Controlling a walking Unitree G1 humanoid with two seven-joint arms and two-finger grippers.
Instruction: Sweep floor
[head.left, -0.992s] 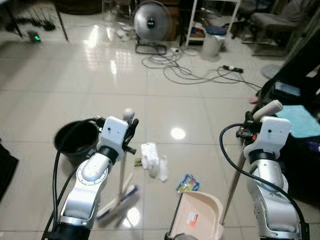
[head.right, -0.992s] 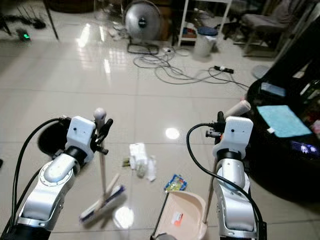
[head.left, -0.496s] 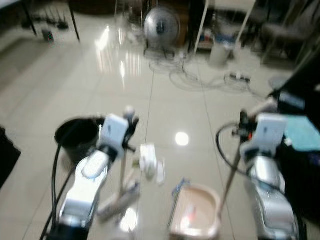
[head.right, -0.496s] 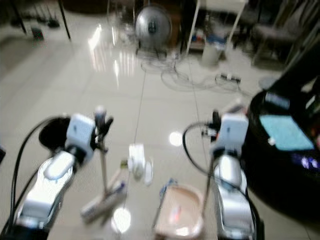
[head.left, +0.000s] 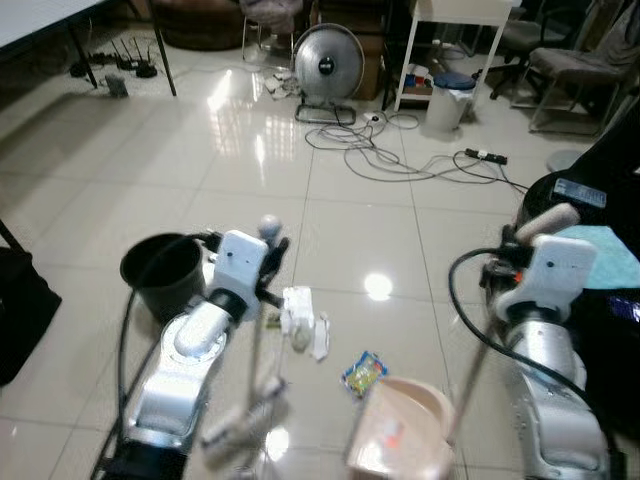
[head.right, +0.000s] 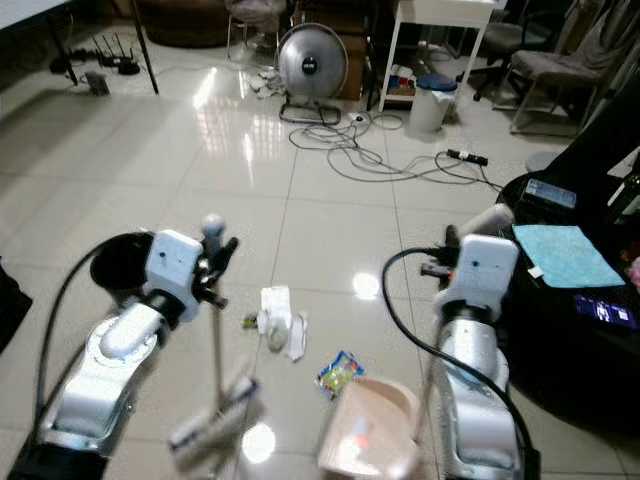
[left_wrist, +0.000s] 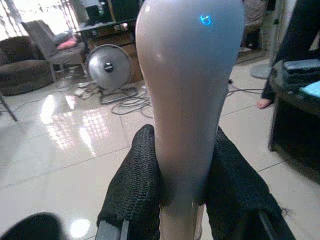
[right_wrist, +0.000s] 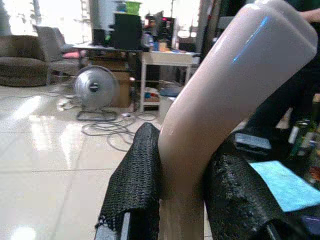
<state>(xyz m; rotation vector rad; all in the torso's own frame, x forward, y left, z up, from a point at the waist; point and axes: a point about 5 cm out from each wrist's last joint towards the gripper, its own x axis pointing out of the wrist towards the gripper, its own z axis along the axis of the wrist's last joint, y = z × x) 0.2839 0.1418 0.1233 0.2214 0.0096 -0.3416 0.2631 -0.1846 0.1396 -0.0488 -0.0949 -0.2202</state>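
arms: 2, silver | wrist blocks: white | cables: black, looped | jaws: black, seemingly textured

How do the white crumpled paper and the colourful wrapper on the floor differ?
The white crumpled paper is larger and plain white; the colourful wrapper is smaller, printed blue and yellow. The paper lies in front of the broom in the left tool; the wrapper lies just before the dustpan. Both lie unswept on the tiled floor.
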